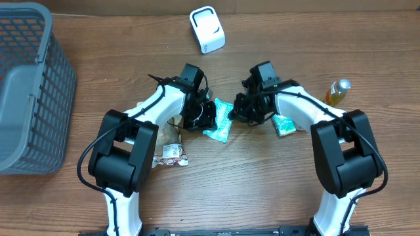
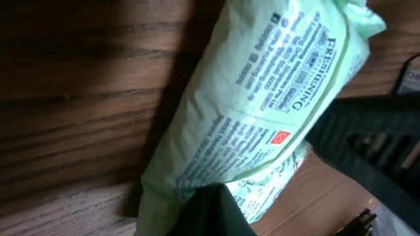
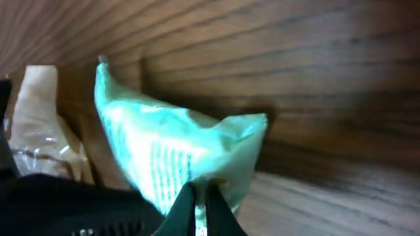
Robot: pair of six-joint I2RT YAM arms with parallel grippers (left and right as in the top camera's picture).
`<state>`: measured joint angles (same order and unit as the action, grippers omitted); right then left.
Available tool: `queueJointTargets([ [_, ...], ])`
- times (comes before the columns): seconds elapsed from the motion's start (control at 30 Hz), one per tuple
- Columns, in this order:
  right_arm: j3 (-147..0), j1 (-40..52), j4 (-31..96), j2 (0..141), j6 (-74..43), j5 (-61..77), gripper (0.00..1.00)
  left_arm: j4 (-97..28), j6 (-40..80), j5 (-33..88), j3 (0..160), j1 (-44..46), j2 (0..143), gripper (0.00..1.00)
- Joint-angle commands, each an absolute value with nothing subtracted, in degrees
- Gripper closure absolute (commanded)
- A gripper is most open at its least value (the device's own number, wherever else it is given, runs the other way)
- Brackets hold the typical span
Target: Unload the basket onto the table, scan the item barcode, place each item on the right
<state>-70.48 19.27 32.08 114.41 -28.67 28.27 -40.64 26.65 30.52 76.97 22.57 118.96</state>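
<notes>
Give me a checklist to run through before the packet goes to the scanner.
1. Hold by the right gripper on the green packet edge: ok.
2. Hold by the left gripper on its other end: ok.
3. Barcode turned toward the scanner: cannot tell; only small print shows.
4. Bare table between packet and scanner: ok.
5. Other packet free of the right arm: cannot tell.

Basket (image 1: 26,85) far left; scanner (image 1: 207,29) behind the central pouch (image 1: 220,128); bottle (image 1: 337,92) far right
</notes>
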Motion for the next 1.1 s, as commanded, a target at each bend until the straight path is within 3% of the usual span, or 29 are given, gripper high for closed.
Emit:
queueJointTargets([
  [0.0, -67.46, 19.53, 29.54, 115.22, -33.58, 23.27, 0.96, -40.16, 26.15, 25.56, 75.40, 23.09, 124.29, 0.96],
  [0.13, -66.70, 19.53, 30.35, 115.22, -38.89, 16.01, 0.96, -40.95, 25.71, 25.54, 75.53, 22.92, 124.03, 0.96],
  [0.73, -66.70, 19.53, 30.50, 115.22, -38.98, 15.90, 0.96, -51.59, 19.29, 20.69, 76.03, 15.31, 119.63, 0.96],
  [1.07, -70.81, 19.70, 36.88, 108.44, -31.55, 26.30, 0.96, -45.67, 19.29, 28.75, 76.03, 15.35, 107.33, 0.96],
])
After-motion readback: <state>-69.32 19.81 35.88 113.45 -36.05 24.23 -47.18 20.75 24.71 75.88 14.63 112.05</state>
